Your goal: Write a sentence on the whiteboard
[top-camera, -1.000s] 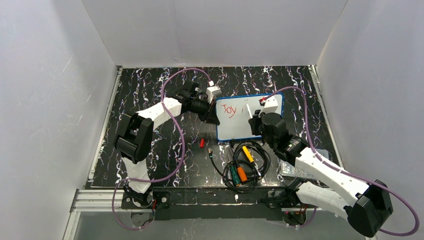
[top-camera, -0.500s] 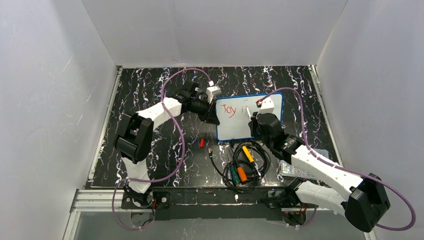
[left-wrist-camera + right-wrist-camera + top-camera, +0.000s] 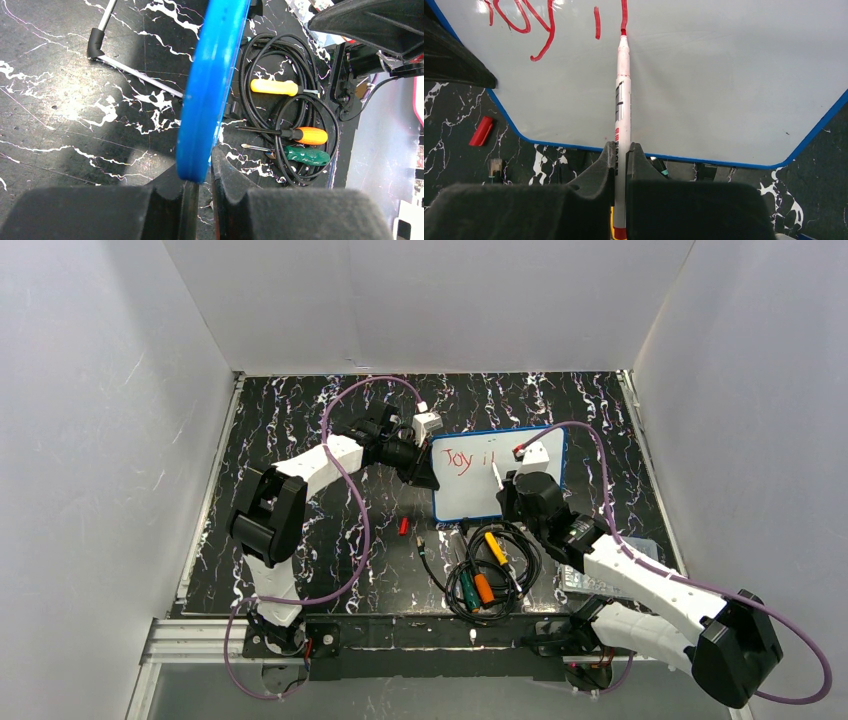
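The whiteboard (image 3: pixel 470 498), white with a blue rim (image 3: pixel 210 85), lies at mid-table. My left gripper (image 3: pixel 430 473) is shut on its left edge, the rim pinched between the fingers (image 3: pixel 200 172). The sentence (image 3: pixel 462 459) is red lettering on the top line: one short word, then two upright strokes (image 3: pixel 524 20). My right gripper (image 3: pixel 507 490) is shut on a white marker (image 3: pixel 622 100). The marker's red tip touches the board (image 3: pixel 704 90) at the foot of the last stroke.
A red cap (image 3: pixel 404 526) lies on the black marbled table just left of the board's near corner. A coiled black cable (image 3: pixel 520 570) with yellow (image 3: pixel 495 547), orange (image 3: pixel 484 588) and green (image 3: pixel 468 590) screwdrivers sits in front. A clear box (image 3: pixel 590 580) lies under the right forearm.
The marker tip has been drawn toward the near edge, leaving a second short red stroke after the first. The right arm shifted slightly; the left arm held still.
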### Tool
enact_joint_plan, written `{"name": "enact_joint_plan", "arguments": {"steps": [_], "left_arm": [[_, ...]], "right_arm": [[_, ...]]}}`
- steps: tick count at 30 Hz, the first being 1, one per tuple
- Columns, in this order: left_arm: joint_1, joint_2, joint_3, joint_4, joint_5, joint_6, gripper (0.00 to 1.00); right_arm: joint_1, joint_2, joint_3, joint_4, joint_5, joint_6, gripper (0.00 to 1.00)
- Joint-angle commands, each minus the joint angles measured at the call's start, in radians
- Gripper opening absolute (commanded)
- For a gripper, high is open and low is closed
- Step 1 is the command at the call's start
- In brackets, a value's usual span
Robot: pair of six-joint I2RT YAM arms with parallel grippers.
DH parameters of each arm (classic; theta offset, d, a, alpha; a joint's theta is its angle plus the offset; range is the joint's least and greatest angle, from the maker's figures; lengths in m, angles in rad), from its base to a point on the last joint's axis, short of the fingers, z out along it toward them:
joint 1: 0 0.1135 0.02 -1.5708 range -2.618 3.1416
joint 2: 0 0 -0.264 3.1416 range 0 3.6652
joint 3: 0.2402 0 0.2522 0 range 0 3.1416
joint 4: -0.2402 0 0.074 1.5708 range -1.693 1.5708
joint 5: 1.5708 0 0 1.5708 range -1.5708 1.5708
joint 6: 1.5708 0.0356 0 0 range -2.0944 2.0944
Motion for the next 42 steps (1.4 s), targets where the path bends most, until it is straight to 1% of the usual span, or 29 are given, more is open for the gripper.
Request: {"name": "enact_joint_plan", "arguments": {"steps": [1, 15, 25, 42], "left_arm": [[-0.002, -0.046, 0.025, -0.038, -0.02, 0.029, 0.0], [-0.002, -0.044, 0.024, -0.038, -0.02, 0.03, 0.0], [-0.002, -0.042, 0.025, -0.038, -0.02, 0.031, 0.0], [-0.002, -0.044, 0.026, -0.039, -0.02, 0.032, 0.0]], "right_arm": [[-0.003, -0.013, 0.007, 0.015, 0.03, 0.01, 0.01], [-0.003, 0.039, 0.064, 0.097, 0.104, -0.035, 0.01], [-0.003, 0.029, 0.054, 0.078, 0.147, -0.019, 0.01], [-0.003, -0.012, -0.032, 0.023, 0.066, 0.045, 0.01]]}}
